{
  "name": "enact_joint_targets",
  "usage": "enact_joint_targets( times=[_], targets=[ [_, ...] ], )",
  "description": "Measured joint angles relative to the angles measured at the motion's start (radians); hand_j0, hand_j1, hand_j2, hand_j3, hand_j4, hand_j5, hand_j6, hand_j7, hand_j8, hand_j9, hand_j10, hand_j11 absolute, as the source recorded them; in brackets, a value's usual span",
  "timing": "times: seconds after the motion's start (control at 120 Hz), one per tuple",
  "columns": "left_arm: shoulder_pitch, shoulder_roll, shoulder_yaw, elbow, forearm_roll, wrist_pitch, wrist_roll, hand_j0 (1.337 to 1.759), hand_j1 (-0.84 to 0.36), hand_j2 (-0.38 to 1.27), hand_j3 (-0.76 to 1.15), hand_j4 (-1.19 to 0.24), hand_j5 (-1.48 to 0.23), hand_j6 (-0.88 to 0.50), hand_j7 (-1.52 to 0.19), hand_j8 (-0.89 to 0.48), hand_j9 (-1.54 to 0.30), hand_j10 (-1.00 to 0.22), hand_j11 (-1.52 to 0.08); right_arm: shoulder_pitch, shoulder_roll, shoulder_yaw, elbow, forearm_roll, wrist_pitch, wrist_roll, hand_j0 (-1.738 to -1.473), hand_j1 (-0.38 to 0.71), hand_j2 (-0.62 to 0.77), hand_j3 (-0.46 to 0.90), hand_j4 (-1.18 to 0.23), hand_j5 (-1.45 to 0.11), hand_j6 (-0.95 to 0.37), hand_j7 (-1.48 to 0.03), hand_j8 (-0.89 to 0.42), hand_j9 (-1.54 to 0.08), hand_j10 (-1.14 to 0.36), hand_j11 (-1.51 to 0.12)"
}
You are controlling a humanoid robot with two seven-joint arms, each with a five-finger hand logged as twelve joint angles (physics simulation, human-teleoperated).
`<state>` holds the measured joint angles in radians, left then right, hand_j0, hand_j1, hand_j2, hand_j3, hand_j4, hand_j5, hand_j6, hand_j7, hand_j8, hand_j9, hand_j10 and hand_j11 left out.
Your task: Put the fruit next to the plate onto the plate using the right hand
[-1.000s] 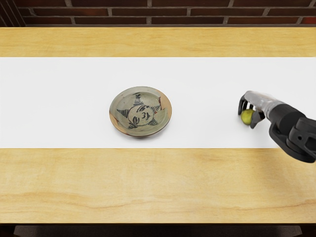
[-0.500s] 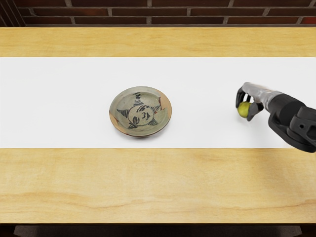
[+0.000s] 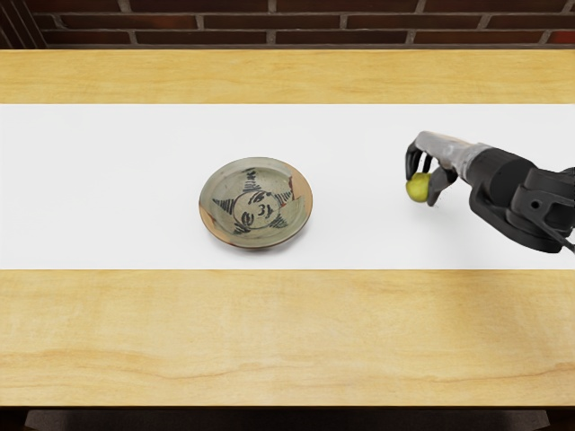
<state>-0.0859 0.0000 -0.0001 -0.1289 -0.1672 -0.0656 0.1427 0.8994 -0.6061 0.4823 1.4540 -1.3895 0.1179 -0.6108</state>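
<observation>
- Right hand [image 3: 428, 166], fingers clamped on the yellow-green fruit [image 3: 419, 188], over the white runner right of the plate.
- Open white runner [image 3: 108, 180] lies between fruit and plate [image 3: 255, 203] at mid-table.
- Brick wall [image 3: 269, 22] beyond the far edge.

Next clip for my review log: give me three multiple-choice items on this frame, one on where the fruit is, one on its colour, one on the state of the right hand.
1. Where is the fruit relative to the plate?
A) on the plate
B) to the picture's right of it, apart
C) to the picture's left of it

2. What colour is the fruit?
A) red
B) purple
C) yellow-green

3. What is the right hand doing?
A) its fingers are closed around the fruit
B) lying flat and open on the wood
C) resting on the plate

Key: 1 B, the fruit is well right of the plate, over the white runner. 2 C, yellow-green skin shows between the dark fingers. 3 A, the fingers curl around the fruit.
</observation>
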Motion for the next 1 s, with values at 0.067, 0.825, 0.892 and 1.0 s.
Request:
enact_joint_targets(
  times=[0.067,0.825,0.892,1.0],
  targets=[
    [0.000,0.000,0.000,0.000,0.000,0.000,0.000,1.658,0.32,0.00,0.00,-0.02,-0.03,-0.02,-0.03,-0.02,-0.03,-0.02,-0.03,0.011,0.020,-0.001,-0.001,0.001,0.010,0.000,-1.658,0.38,0.60,0.00,-0.80,-1.23,-0.41,-1.12,-0.38,-1.19,-0.83,-1.20],
    [0.000,0.000,0.000,0.000,0.000,0.000,0.000,1.658,0.32,0.00,0.00,-0.02,-0.03,-0.02,-0.03,-0.02,-0.03,-0.02,-0.03,0.095,0.201,-0.011,-0.038,-0.008,0.032,0.000,-1.658,0.36,0.59,0.00,-0.83,-1.24,-0.41,-1.13,-0.39,-1.19,-0.85,-1.20],
    [0.000,0.000,0.000,0.000,0.000,0.000,0.000,1.658,0.32,0.00,0.00,-0.02,-0.03,-0.02,-0.03,-0.02,-0.03,-0.02,-0.03,0.098,0.229,-0.012,-0.038,-0.022,0.031,0.000,-1.658,0.37,0.59,0.00,-0.83,-1.24,-0.41,-1.13,-0.38,-1.19,-0.85,-1.20],
    [0.000,0.000,0.000,0.000,0.000,0.000,0.000,1.658,0.32,0.00,0.00,-0.02,-0.03,-0.02,-0.03,-0.02,-0.03,-0.02,-0.03,0.104,0.257,-0.012,-0.039,-0.044,0.029,0.000,-1.658,0.37,0.59,0.00,-0.82,-1.24,-0.41,-1.13,-0.38,-1.19,-0.85,-1.20]
  ],
)
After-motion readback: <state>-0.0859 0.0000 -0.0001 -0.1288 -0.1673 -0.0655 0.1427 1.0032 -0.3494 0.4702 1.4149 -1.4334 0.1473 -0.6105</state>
